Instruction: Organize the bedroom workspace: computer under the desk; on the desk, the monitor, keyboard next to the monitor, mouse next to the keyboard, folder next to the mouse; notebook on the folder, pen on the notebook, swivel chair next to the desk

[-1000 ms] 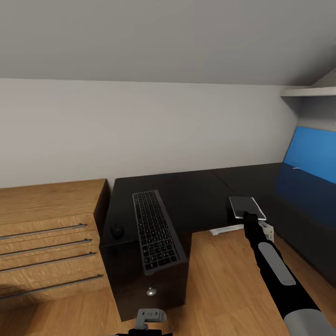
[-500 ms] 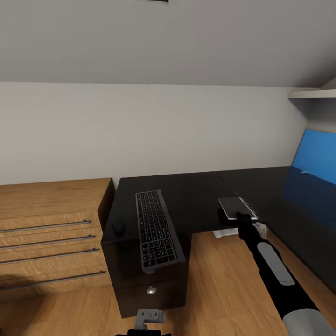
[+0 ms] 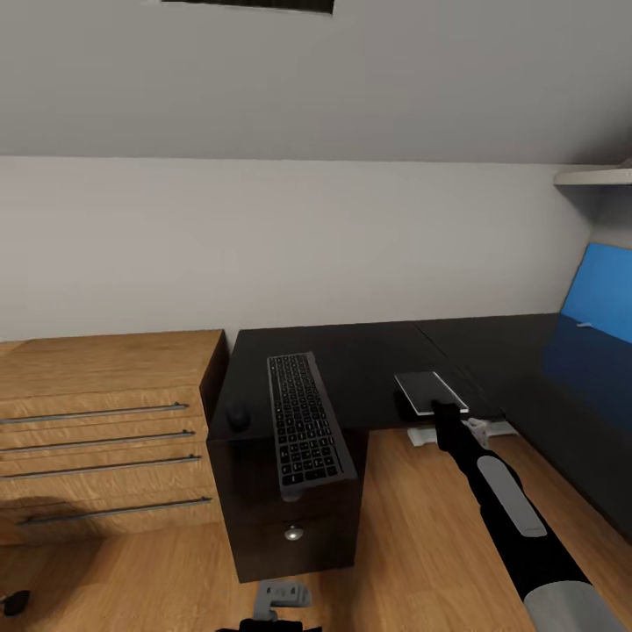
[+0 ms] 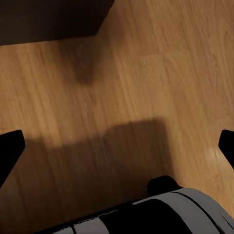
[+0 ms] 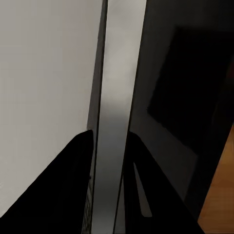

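The long L-shaped desk (image 3: 377, 351) with a glossy black top is seen against the white wall, beside a light wooden dresser (image 3: 105, 412). The flat keyboard (image 3: 303, 421) with dark grey keys lies on the desk above the drawer unit, its near end overhanging the edge. The thin grey notebook (image 3: 430, 391) is clamped at its near edge in the right gripper (image 3: 445, 410), above the desk. The small dark domed mouse (image 3: 238, 414) sits near the keyboard. The left gripper (image 4: 117, 146) is held open over the wooden floor (image 4: 146, 73).

Soft even light rendering the room crisply, glossy desk (image 3: 369, 369) top mirroring the blue wall panel (image 3: 601, 290), broad dark shadow lying across the wooden floor (image 4: 146, 73), no blur showing
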Controlling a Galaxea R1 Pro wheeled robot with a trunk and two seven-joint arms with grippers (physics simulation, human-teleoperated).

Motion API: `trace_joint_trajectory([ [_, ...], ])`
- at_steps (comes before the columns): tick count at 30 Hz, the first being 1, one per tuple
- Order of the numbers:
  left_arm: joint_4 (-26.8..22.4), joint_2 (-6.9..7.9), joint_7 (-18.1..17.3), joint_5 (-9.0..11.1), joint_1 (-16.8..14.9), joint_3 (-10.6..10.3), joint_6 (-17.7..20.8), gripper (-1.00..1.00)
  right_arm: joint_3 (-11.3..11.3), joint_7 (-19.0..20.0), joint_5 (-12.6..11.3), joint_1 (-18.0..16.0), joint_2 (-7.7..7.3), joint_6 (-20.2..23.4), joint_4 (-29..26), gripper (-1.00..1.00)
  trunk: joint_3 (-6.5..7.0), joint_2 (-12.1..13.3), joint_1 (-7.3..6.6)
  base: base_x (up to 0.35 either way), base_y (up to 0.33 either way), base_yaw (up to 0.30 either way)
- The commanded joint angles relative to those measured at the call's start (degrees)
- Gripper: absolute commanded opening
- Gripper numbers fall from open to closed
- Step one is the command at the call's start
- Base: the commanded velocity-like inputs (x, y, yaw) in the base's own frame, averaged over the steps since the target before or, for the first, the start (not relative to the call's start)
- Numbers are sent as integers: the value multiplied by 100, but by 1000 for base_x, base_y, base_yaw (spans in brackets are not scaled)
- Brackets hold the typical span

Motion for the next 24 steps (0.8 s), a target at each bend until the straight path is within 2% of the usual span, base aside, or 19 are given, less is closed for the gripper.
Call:
trace_joint_trajectory([
  [1,-8,-1,53,62,0,1,15,100,8,-26,-28,-2,12,66,-9,-100,-4,-3,-3,-219,0,6],
  [8,-8,-1,53,58,0,9,15,100,8,-25,-28,-2,44,290,14,-100,-4,-3,-3,-87,0,3],
  [15,-8,-1,53,56,0,14,15,100,8,-25,-32,-2,69,336,34,-100,-4,-3,-3,-11,0,0],
  [16,-8,-1,53,55,0,18,15,100,8,-28,-31,-2,135,352,34,-100,-4,-3,-3,-2,0,0],
  [24,-8,-1,46,55,0,36,15,100,4,-33,-58,-2,292,576,37,-100,-4,-3,-3,0,0,0],
])
